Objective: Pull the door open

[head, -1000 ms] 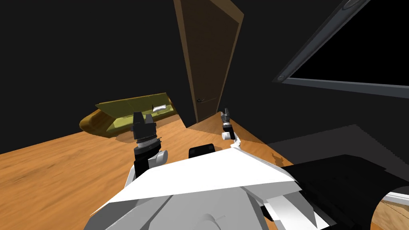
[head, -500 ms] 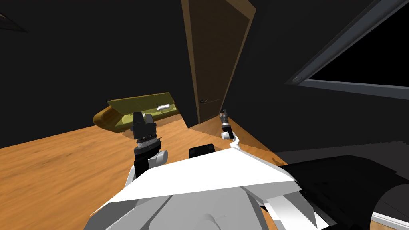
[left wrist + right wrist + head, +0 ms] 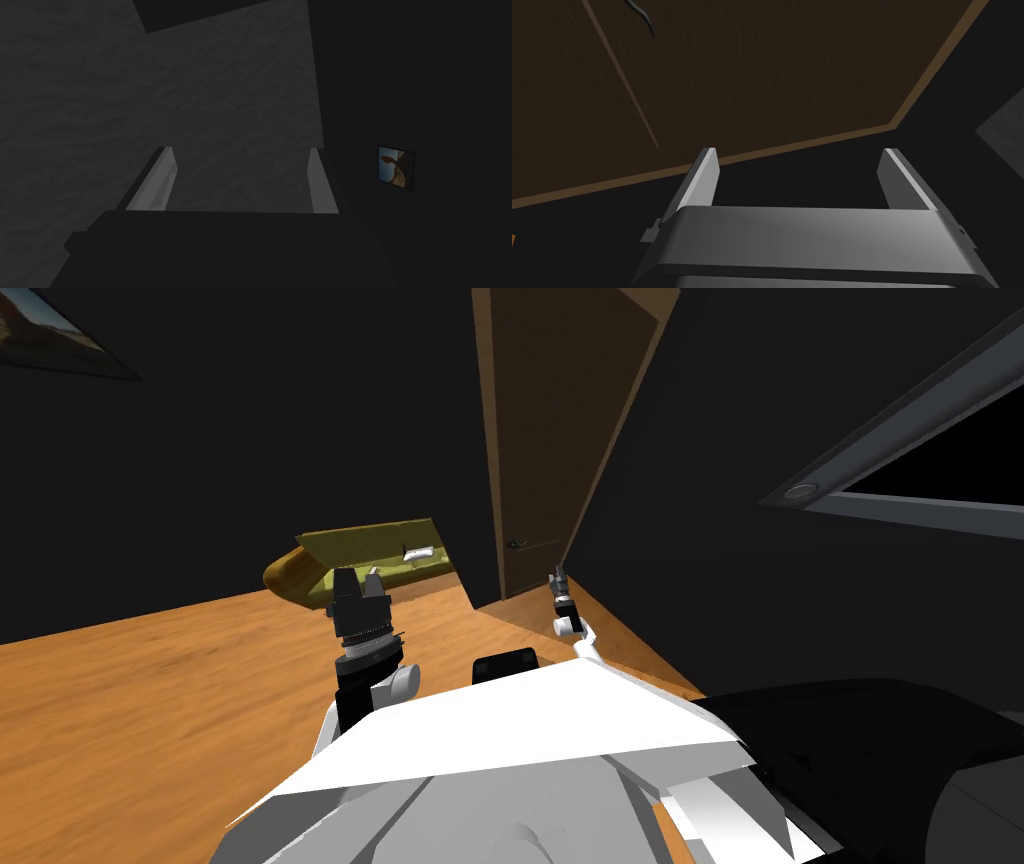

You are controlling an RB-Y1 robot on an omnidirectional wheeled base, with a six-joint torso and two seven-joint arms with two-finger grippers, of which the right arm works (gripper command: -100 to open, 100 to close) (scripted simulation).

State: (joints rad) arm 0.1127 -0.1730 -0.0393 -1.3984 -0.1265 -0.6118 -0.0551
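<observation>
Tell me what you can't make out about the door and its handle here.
Door handle: tiny and dark in the head view; cut off by the edge in the right wrist view.
Door: top cut off by the head view's edge; latched or not, cannot tell.
Sofa: partly hidden behind the left gripper in the head view.

The left gripper [image 3: 358, 578] and right gripper [image 3: 557, 579] each comprise a dark box body [image 3: 357, 613] with two thin light grey blade fingers [image 3: 704, 177], behind which follow a black link [image 3: 351, 703] and a white cylindrical joint [image 3: 401, 680]
</observation>
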